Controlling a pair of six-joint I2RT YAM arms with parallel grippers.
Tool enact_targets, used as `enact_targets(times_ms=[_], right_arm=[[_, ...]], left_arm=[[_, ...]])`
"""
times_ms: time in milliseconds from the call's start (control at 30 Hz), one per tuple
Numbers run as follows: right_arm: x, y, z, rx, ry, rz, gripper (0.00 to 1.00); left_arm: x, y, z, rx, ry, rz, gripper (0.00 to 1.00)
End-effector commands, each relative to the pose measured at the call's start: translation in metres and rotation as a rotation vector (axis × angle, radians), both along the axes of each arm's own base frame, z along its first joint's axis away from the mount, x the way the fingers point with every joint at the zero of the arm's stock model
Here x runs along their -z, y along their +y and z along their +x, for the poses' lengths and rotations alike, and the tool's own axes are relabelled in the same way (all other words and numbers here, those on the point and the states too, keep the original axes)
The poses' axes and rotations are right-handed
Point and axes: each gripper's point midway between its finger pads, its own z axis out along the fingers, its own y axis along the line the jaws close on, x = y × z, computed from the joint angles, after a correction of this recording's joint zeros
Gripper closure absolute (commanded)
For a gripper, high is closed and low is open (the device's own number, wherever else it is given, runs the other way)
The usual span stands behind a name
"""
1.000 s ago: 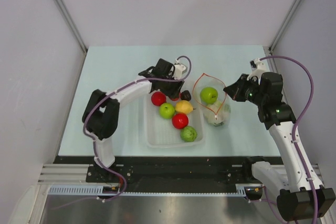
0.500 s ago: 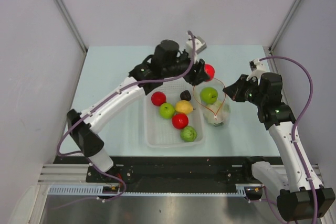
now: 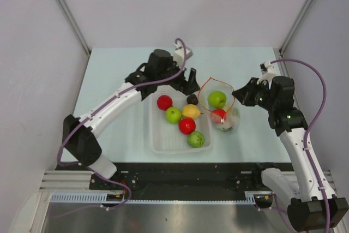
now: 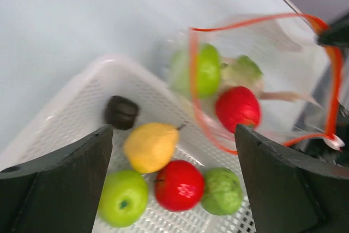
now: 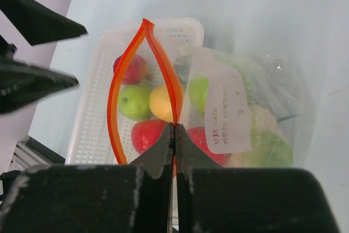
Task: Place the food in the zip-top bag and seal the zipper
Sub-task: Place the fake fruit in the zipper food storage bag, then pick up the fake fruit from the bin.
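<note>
Zipper (image 5: 145, 25) was what my right gripper (image 5: 174, 129) had hold of. Its jaws were closed tight on the red strip at the right side of the mouth of the bag (image 5: 262, 91), holding that mouth up in an open loop. My left gripper (image 4: 173, 130) hung with its jaws spread wide and nothing between them. It was above the far right corner of the basket (image 3: 163, 147), just left of the loop.

The bag lay on the table (image 3: 120, 75) just beside the basket's right side, with a white label (image 5: 226, 107) on its upper face. Inside it I saw a green apple (image 3: 217, 99), a red ball (image 3: 218, 115) and the cabbage (image 5: 267, 145).

In the basket lay the dark lump (image 3: 192, 99), the lemon (image 3: 191, 111), a far red fruit (image 3: 164, 102), a near red fruit (image 3: 187, 125), a basket apple (image 3: 173, 114) and a bumpy green fruit (image 3: 196, 139). From above, the zipper loop's left edge overlapped the basket's far right corner, close to the dark lump.
</note>
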Motion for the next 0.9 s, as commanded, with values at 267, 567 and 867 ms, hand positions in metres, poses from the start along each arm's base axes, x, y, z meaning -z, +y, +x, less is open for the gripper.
enact_targets(times_ms=[267, 567, 867], right_arm=[[-0.009, -0.003, 0.0, 0.006, -0.041, -0.004, 1.0], [-0.007, -0.002, 0.001, 0.005, -0.027, 0.001, 1.0], [-0.005, -0.003, 0.001, 0.003, -0.025, -0.002, 1.0]], left_arm=[[0.088, 0.022, 0.05, -0.192, 0.091, 0.097, 0.15], [0.136, 0.013, 0.076, -0.228, 0.098, 0.16, 0.18], [0.19, 0.002, 0.078, -0.199, 0.172, 0.192, 0.16]])
